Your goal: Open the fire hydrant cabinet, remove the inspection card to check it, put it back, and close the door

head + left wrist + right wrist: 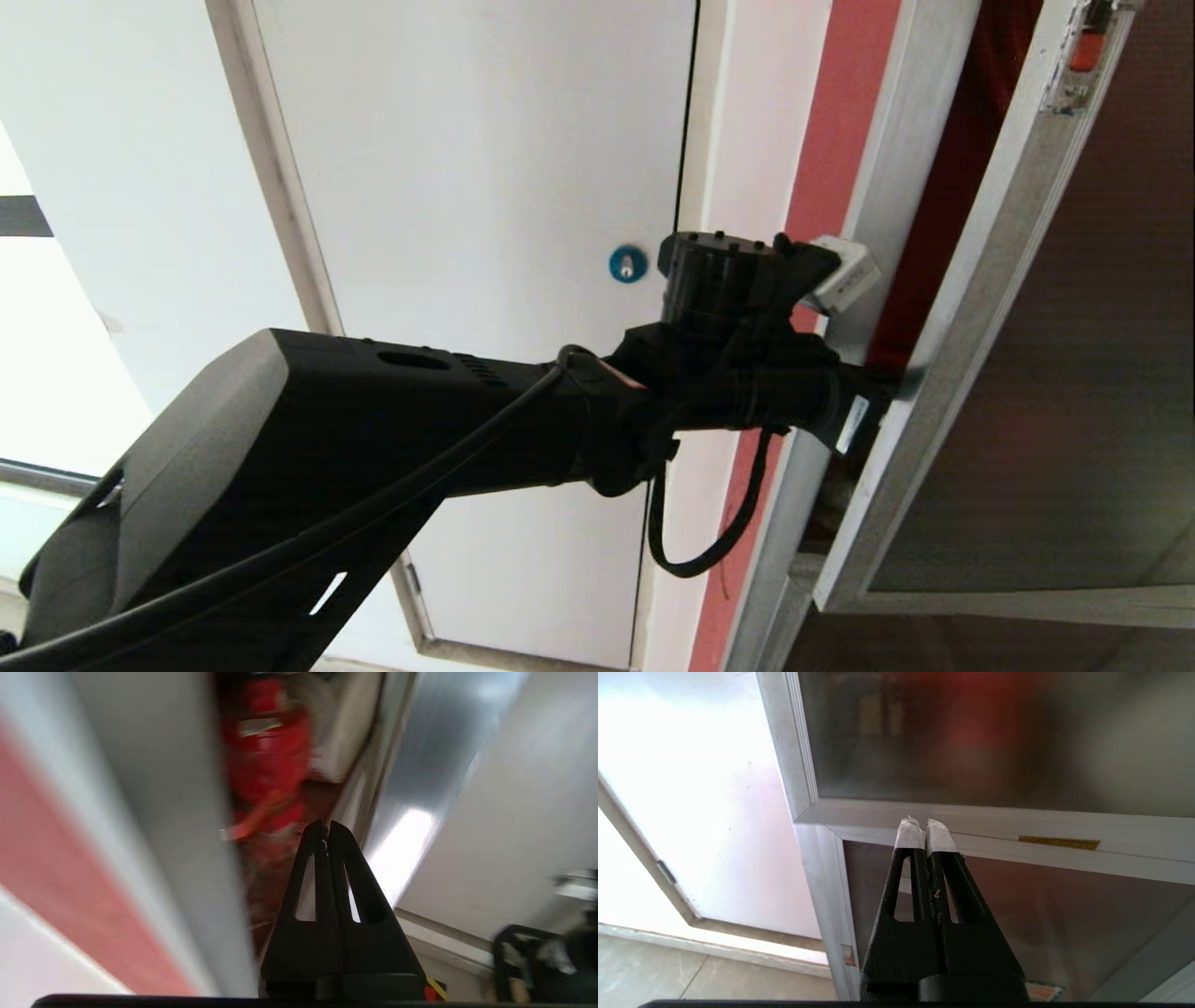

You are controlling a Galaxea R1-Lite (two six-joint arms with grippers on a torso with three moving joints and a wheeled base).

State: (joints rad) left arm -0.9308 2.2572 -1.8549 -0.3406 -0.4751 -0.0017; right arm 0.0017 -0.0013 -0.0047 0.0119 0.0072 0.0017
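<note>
The fire hydrant cabinet's silver frame (896, 159) stands at the right, with its red interior (971, 140) showing in a gap. The door (1074, 373), dark glass in a silver frame, hangs partly open, and its latch with an orange-red button (1083, 47) is at the top. My left gripper (898, 377) is shut and reaches into the gap against the door's edge. In the left wrist view the left gripper (325, 828) points at blurred red fittings (266, 751) inside. My right gripper (924, 826) is shut, empty, and low before the frame rail. The inspection card is out of view.
A grey-white panel with a round blue lock (627, 263) fills the wall to the left of the cabinet, with a red wall strip (840, 112) between them. Below the door is a smaller glass door (1041, 914) with a red label (1043, 993). Tiled floor (691, 970) lies beneath.
</note>
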